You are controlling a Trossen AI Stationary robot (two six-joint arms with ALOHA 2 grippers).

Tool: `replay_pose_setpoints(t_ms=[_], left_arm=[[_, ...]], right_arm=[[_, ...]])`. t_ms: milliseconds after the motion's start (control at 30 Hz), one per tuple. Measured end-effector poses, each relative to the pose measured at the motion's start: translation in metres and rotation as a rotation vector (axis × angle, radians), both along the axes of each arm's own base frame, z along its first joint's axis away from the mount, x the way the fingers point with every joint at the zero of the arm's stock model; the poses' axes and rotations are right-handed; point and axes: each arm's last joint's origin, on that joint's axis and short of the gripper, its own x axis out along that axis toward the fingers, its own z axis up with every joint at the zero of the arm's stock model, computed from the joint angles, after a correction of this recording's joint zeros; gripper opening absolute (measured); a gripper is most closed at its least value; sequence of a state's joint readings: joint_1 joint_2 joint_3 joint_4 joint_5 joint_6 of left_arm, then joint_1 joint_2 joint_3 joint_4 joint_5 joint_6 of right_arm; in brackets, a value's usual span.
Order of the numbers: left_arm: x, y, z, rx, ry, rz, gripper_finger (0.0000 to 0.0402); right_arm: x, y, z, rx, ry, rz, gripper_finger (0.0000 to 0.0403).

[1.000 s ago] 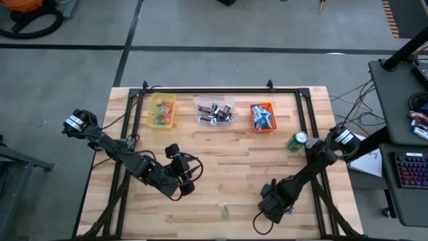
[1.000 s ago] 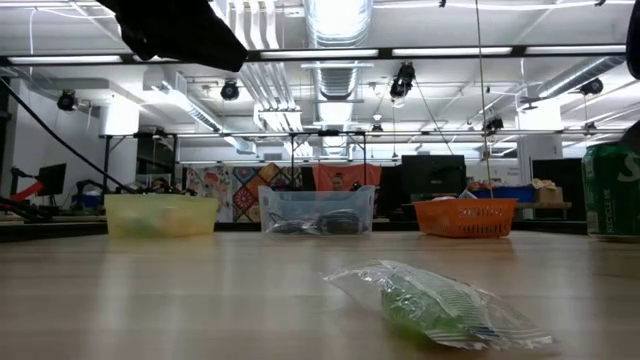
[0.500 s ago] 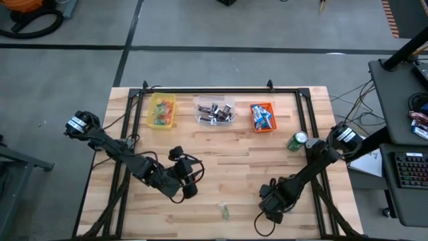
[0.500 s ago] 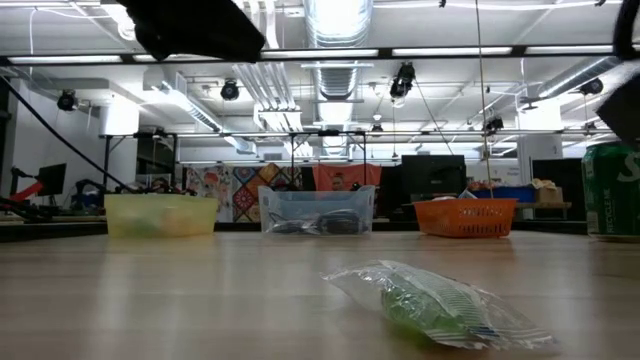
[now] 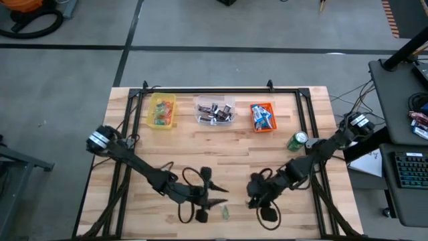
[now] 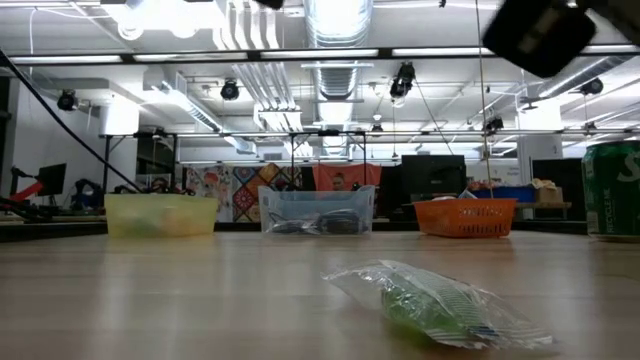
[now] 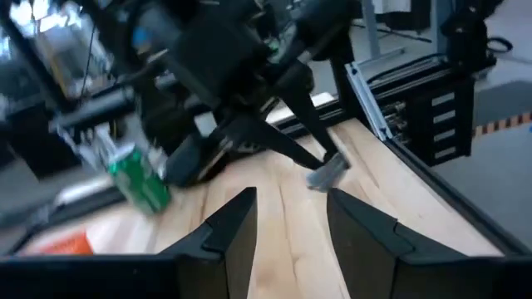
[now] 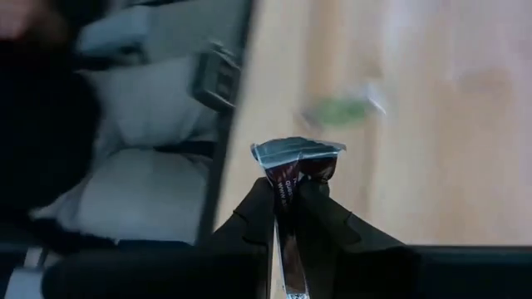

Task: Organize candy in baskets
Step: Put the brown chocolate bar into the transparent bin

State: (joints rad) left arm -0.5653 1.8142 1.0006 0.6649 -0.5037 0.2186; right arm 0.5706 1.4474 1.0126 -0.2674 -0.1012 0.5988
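Landmark: green wrapped candy (image 5: pixel 225 213) lying on table (image 5: pixel 221 157) near its front edge. Left gripper (image 5: pixel 215 196) just beside it, fingers apart, empty. Right gripper (image 8: pixel 284 198) a little farther to its right, pinched on dark wrapped candy (image 8: pixel 296 160). Well beyond: yellow basket (image 5: pixel 162 111), clear basket (image 5: pixel 215 111), orange basket (image 5: pixel 263 117), all holding candy; green can (image 5: pixel 297 141) near the orange one.
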Motion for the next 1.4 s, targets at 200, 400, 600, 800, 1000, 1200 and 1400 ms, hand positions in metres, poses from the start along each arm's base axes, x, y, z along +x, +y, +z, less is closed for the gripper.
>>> replay_pose_setpoints(t_ms=[200,400,600,800,1000,1200,1400], left_arm=[[0.023,-0.010,-0.007,0.080,-0.032,-0.101,0.0130],[0.036,-0.003,-0.010,0.052,-0.023,-0.229,0.0130],[0.053,0.011,-0.024,0.026,0.002,-0.237,0.0130],[0.070,0.011,-0.033,0.002,0.015,-0.317,0.0130],[0.075,0.012,-0.034,-0.011,0.024,-0.333,0.0127],[0.075,0.013,-0.036,-0.007,0.033,-0.335,0.0049],[0.073,0.013,-0.034,-0.007,0.053,-0.331,0.0005]], right_arm=[[0.013,-0.002,0.004,0.035,-0.134,0.152,0.0028],[0.019,-0.006,-0.001,0.007,-0.145,0.164,0.0028],[0.020,-0.007,-0.003,0.002,-0.144,0.165,0.0028],[0.020,-0.007,-0.003,0.003,-0.143,0.166,0.0028],[0.019,-0.006,-0.003,0.007,-0.140,0.172,0.0028],[0.020,-0.006,-0.003,-0.002,-0.155,0.177,0.0028],[0.021,-0.007,-0.002,0.007,-0.150,0.156,0.0039]])
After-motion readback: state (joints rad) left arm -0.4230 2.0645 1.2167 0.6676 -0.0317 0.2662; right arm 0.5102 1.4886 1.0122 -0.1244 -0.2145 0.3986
